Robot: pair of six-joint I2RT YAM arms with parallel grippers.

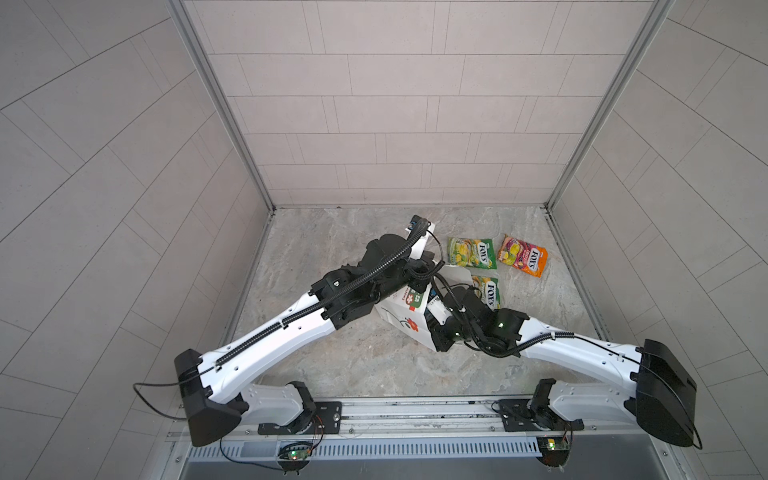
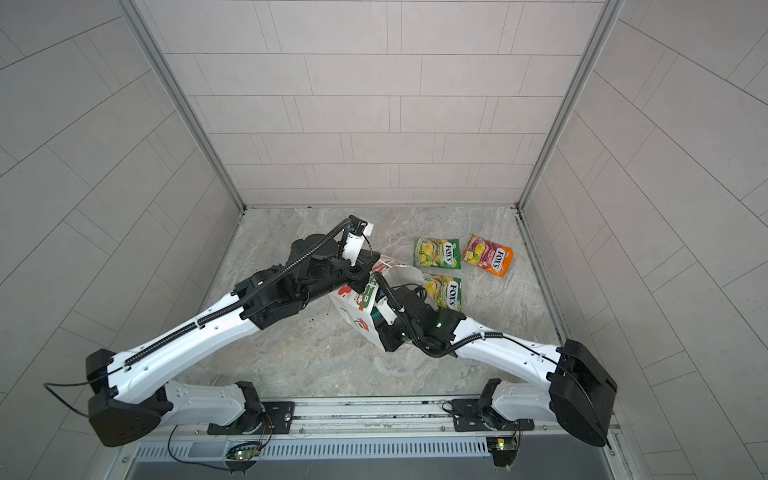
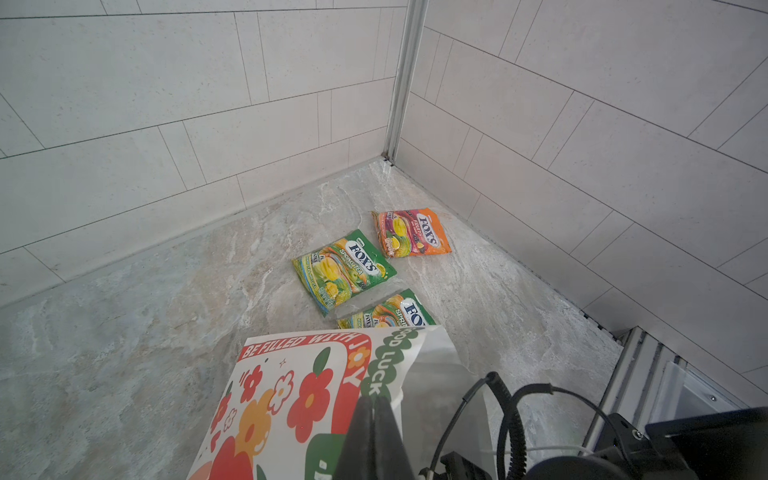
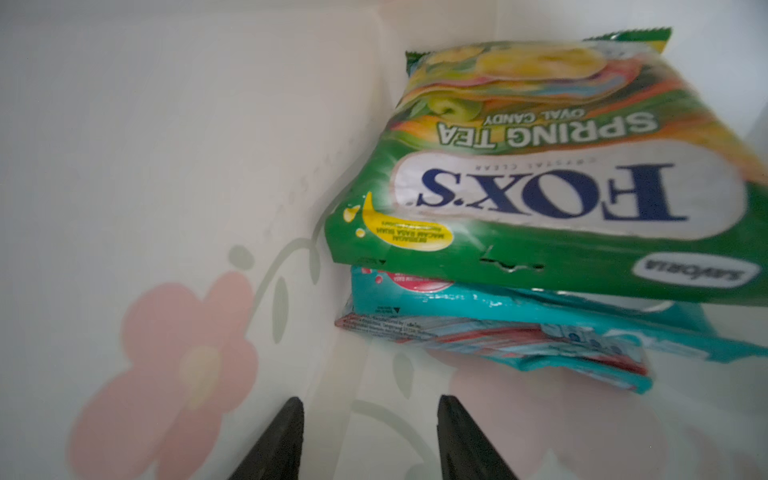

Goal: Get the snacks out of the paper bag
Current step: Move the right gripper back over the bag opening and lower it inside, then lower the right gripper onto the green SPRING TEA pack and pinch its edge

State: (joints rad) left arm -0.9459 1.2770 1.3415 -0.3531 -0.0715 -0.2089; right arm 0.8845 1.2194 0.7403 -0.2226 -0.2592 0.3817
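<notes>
Left gripper [image 3: 376, 401] clamped on the paper bag [image 3: 291, 395] rim. Right gripper [image 4: 370, 405] is inside the bag with jaws apart and nothing between them. Just ahead of it, a green packet [image 4: 540, 174] is stacked on teal packets [image 4: 498, 328] against the bag wall. Bag tipped over on the table [image 1: 332, 353]. Outside by its mouth lie a far green packet [image 1: 471, 257], a near green packet [image 1: 489, 291] and an orange packet [image 1: 523, 255].

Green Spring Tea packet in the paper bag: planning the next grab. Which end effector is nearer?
Right. Right end effector: open inside the white paper bag, facing the green packet. Left end effector: shut on the bag's rim.
</notes>
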